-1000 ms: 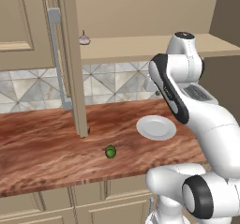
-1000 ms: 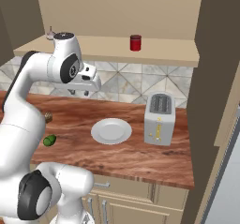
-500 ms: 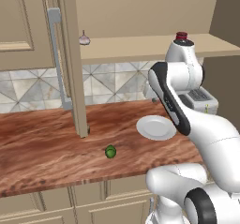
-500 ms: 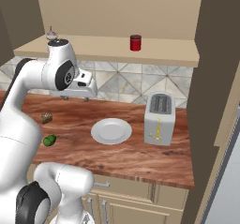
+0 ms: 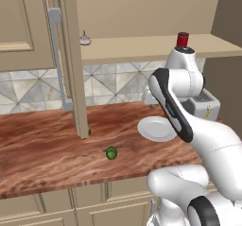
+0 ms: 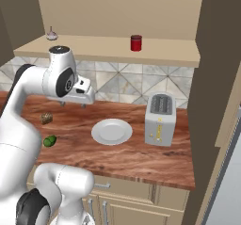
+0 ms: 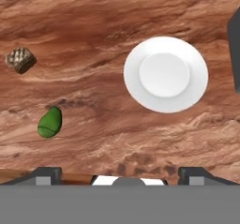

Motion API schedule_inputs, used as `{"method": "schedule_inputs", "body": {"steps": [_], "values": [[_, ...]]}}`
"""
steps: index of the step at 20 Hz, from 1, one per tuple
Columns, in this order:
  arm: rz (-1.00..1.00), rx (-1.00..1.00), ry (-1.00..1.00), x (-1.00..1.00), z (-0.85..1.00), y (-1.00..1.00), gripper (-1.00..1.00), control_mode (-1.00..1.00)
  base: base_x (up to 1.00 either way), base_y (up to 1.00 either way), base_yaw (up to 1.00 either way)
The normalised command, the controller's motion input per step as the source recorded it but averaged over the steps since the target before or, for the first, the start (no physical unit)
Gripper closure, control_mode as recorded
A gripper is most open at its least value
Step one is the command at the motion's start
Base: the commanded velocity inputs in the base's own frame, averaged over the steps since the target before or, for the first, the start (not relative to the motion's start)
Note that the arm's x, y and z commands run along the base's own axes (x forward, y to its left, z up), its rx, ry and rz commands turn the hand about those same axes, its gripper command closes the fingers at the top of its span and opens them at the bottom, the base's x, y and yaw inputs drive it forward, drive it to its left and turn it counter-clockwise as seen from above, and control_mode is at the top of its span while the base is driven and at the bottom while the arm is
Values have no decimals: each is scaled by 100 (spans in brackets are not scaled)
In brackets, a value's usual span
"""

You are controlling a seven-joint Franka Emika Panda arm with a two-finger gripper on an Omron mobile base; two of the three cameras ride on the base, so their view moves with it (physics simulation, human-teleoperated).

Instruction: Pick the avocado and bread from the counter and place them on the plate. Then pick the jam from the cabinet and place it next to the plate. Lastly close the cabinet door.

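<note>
1. Reddish wood-grain counter (image 5: 42, 149) runs across the lower half of the left base view, beige drawers below. Avocado (image 5: 111, 152) lies at centre frame, well apart from the plate (image 5: 153, 130) at centre right. Judgement: small, smooth, rounded, so it may roll or slip; take it across its narrow middle. The open cabinet door (image 5: 73, 59) stands edge-on at upper left and hides the bread. Jam (image 5: 182, 39) sits on the cabinet (image 5: 142, 47) shelf at upper right, its lower part cut off by the arm. Small pale bulb (image 5: 85, 39) sits further left on the shelf.

2. Right base view: the same counter (image 6: 141, 158) crosses mid-frame. Gripper (image 6: 73, 104) hangs over the counter at left-centre, fingers pointing down and spread, nothing between them. Bread (image 6: 46, 118) lies at far left; avocado (image 6: 50, 140) sits below it, clear of the arm. Plate (image 6: 111, 132) is bare, with the toaster (image 6: 160, 119) just beside it. Jam (image 6: 136, 43) stands in full view at top centre. Judgement: rigid jar, probably slick, so grip the straight side below the lid.

3. Hand view: bare wood fills the frame. Bread (image 7: 20, 59) at upper left, avocado (image 7: 49, 122) at lower left, plate (image 7: 165, 74) right of centre. Judgement: bread looks light, rough and crushable; grip its flat sides gently. Finger tips (image 7: 44, 174) stand far apart at the bottom edge. Dark shape at the right edge is cut off; cannot identify it.
</note>
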Motion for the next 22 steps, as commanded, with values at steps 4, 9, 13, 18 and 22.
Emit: {"method": "schedule_inputs", "body": {"steps": [4,9,13,18,22], "values": [[0,0,10,0,-20,21,-100,-100,0,0,0],[0,0,9,0,-21,21,-100,-100,0,0,0],[0,0,9,0,-23,22,-100,-100,0,0,0],[-1,1,10,0,-25,21,-100,-100,0,0,0],[-1,0,10,0,-27,28,-100,-100,0,0,0]]}}
